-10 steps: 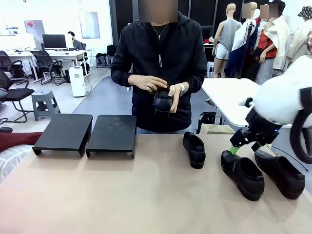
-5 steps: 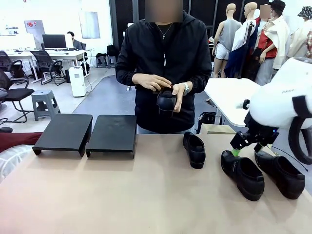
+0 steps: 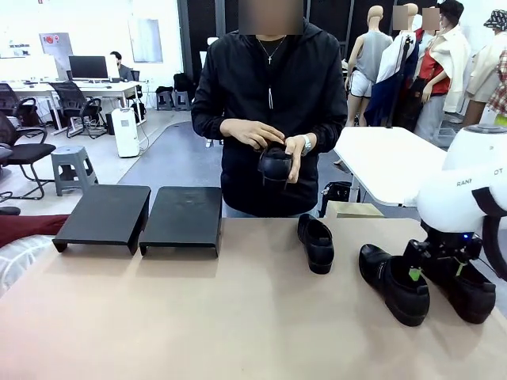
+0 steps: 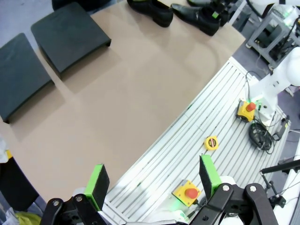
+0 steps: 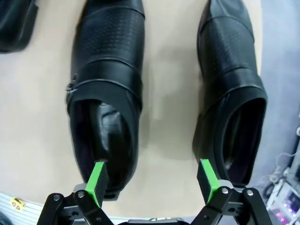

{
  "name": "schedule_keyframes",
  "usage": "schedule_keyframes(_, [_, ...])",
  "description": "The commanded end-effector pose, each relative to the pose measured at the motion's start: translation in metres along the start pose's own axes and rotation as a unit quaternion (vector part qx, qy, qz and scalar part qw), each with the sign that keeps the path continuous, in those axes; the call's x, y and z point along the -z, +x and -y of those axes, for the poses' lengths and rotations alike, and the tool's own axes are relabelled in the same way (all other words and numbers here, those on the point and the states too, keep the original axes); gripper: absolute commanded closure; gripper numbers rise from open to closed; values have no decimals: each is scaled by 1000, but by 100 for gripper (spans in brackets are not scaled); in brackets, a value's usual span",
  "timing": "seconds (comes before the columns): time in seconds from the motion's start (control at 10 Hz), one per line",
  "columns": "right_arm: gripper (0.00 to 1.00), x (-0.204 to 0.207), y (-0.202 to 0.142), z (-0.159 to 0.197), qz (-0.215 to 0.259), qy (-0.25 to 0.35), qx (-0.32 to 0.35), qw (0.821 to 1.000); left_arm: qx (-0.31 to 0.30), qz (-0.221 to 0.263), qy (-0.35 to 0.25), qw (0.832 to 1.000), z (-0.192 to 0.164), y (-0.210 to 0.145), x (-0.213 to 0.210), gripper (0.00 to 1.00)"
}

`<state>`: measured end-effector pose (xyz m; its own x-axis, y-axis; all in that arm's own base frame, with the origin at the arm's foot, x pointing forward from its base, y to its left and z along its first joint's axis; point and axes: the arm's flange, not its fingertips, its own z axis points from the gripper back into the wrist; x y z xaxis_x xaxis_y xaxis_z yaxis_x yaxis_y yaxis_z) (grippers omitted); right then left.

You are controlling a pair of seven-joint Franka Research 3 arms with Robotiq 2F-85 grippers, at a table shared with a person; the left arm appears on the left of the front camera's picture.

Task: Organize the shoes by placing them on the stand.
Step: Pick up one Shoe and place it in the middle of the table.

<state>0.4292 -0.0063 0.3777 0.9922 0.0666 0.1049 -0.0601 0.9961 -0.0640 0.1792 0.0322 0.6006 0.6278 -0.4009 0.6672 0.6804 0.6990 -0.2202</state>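
Glossy black on both tall shoes, with fine pinhole dots over the toe of each and plain smooth bands across the insteps. Same glossy black on the loafer and the fourth shoe. Matte black on both stands. Pale tan on the table. Bright green on the pads, against black fingers. Black jacket, white arm.

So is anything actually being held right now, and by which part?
Only by the person: one black shoe, one hand on top, the other hand cupping its side. The left gripper and right gripper are open, holding nothing.
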Motion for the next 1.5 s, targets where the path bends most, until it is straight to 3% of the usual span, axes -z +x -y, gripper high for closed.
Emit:
schedule_keyframes(0.0, [0,18,16,-1,-11,19,-2,1000,-1,4,-5,1000,-1,1,-1,0])
schedule_keyframes(0.6, [0,35,26,-19,-10,24,-37,999,-1,4,-5,1000,-1,1,-1,0])
schedule_keyframes(0.7, [20,36,28,-23,-12,22,-46,999,-1,4,-5,1000,-1,1,-1,0])
schedule_keyframes(0.8, [80,37,29,-25,-17,22,-52,998,-1,4,-5,1000,-1,1,-1,0])
schedule_keyframes(0.9, [100,37,31,-25,-19,26,-52,998,-1,4,-5,1000,-1,1,-1,0])
schedule_keyframes(1.4, [100,30,27,-21,-21,34,-46,998,-1,4,-5,1000,-1,1,-1,0])
